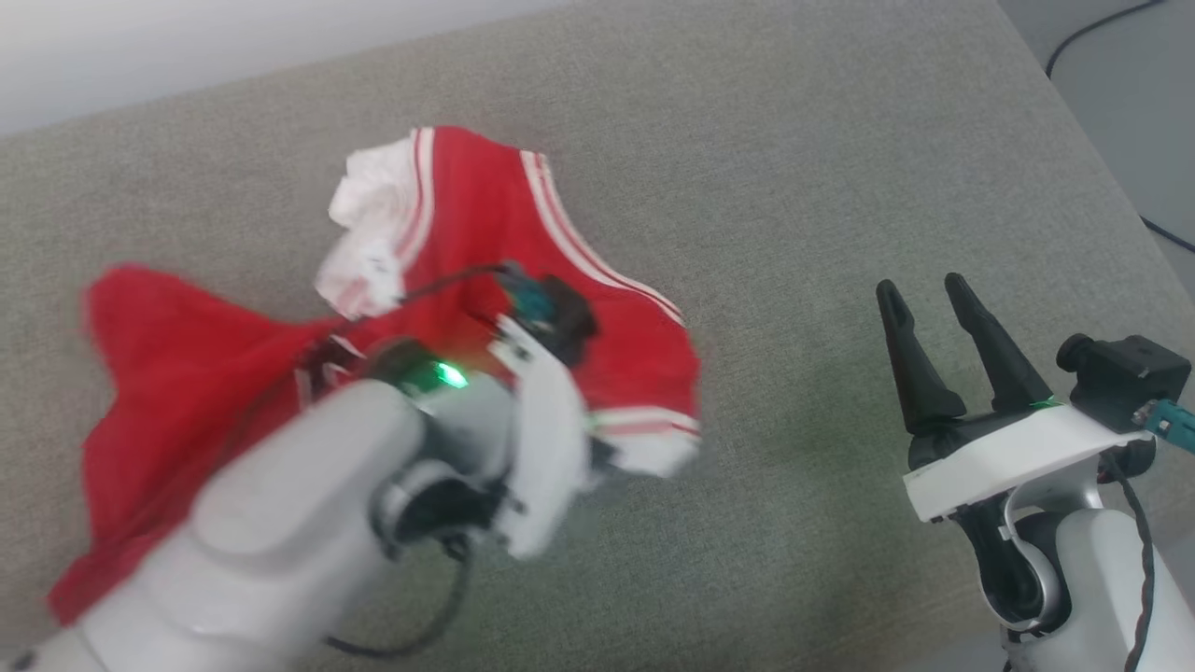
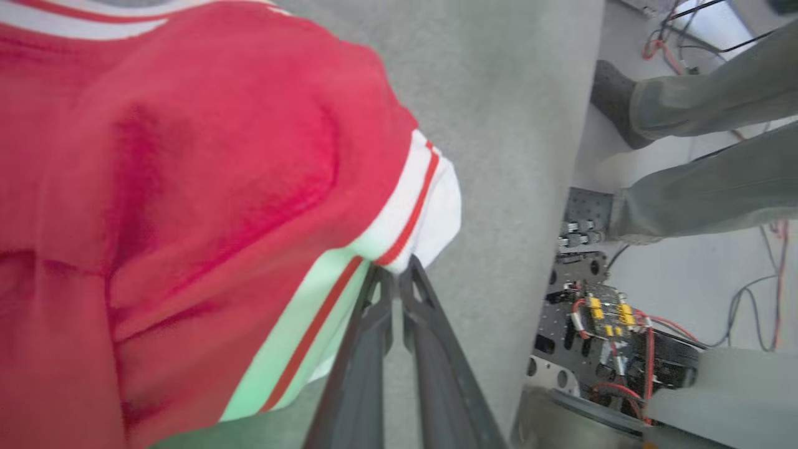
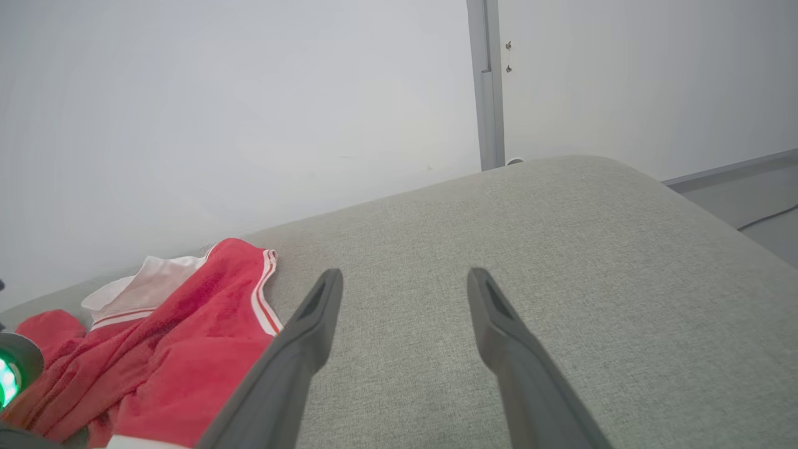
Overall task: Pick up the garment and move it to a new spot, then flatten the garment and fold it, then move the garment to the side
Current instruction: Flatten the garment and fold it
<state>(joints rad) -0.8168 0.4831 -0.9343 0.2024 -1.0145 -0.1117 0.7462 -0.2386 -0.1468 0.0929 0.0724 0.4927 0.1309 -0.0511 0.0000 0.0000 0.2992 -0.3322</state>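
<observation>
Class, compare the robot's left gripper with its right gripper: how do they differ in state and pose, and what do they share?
The left gripper has its fingers nearly together; the right gripper has them spread wide. The left gripper pinches the garment by its striped white edge; the right gripper holds nothing and points across bare cushion. Both have two long dark fingers.

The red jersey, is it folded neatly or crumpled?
Crumpled: the red jersey is bunched on the grey cushion, striped trim pinched by the left gripper.
</observation>
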